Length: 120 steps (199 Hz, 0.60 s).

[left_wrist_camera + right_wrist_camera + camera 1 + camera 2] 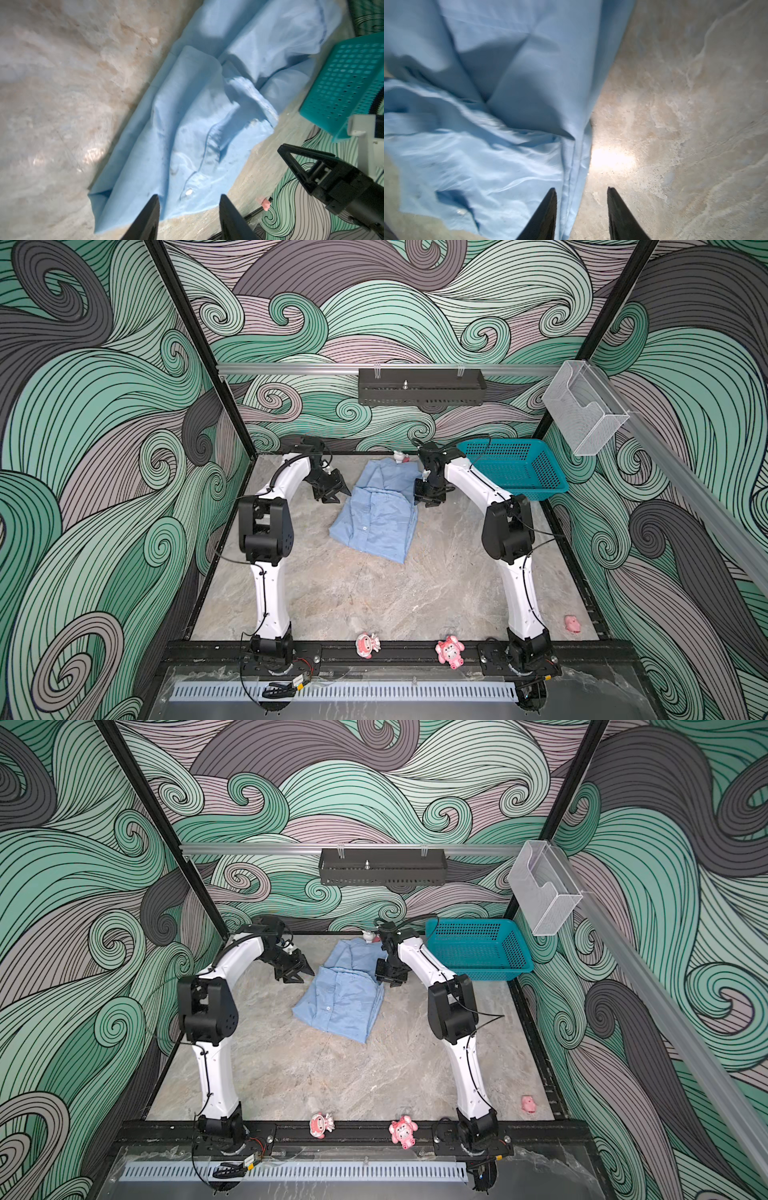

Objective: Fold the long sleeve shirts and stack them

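One light blue long sleeve shirt (pixel 378 514) (pixel 340 998) lies partly folded on the marble table top at the back middle, button placket up. My left gripper (pixel 334 493) (pixel 297 971) hovers at the shirt's left edge, open and holding nothing. In the left wrist view its gripper (pixel 189 197) points over the shirt (pixel 187 124) near a button. My right gripper (pixel 430 499) (pixel 390 979) hangs at the shirt's right edge. The right wrist view shows this gripper (pixel 581 189) open, and the shirt's seamed edge (pixel 508 104) runs on the table below the gap.
A teal perforated basket (pixel 515 468) (pixel 478 948) (pixel 342 83) stands at the back right, close behind the right arm. A small white figure (pixel 400 456) sits by the shirt's far end. Pink toys (pixel 368 645) (pixel 449 650) (pixel 572 623) lie along the front edge.
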Tool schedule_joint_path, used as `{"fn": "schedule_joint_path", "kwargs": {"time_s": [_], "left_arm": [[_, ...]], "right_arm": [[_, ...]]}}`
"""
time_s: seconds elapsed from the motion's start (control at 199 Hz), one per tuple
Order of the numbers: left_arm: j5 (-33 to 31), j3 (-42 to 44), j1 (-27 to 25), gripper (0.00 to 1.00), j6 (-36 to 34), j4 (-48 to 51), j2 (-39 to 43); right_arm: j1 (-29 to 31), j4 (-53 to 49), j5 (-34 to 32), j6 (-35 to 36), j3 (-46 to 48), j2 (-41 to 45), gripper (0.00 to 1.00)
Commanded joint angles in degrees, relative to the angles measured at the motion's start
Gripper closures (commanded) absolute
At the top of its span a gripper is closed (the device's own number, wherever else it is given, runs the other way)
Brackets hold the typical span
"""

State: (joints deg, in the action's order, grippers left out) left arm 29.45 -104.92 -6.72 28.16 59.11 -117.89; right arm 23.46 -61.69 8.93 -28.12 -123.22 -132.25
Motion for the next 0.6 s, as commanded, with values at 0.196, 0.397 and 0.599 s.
{"fn": "schedule_joint_path", "kwargs": {"time_s": [0.196,0.397,0.599], "left_arm": [[6.3,16.6,-7.0,0.52,9.5,-15.5,1.6],[6.8,18.2,-9.2,0.52,9.2,-16.4,-3.3],[3.6,16.6,-7.7,0.50,3.1,-9.5,-5.0]], "right_arm": [[-0.7,1.0,-0.3,4.8,-20.0,-15.5,0.59],[-1.2,1.0,0.3,5.5,-21.3,-20.1,0.60],[-0.7,1.9,0.8,6.4,-4.5,-12.7,0.60]]}}
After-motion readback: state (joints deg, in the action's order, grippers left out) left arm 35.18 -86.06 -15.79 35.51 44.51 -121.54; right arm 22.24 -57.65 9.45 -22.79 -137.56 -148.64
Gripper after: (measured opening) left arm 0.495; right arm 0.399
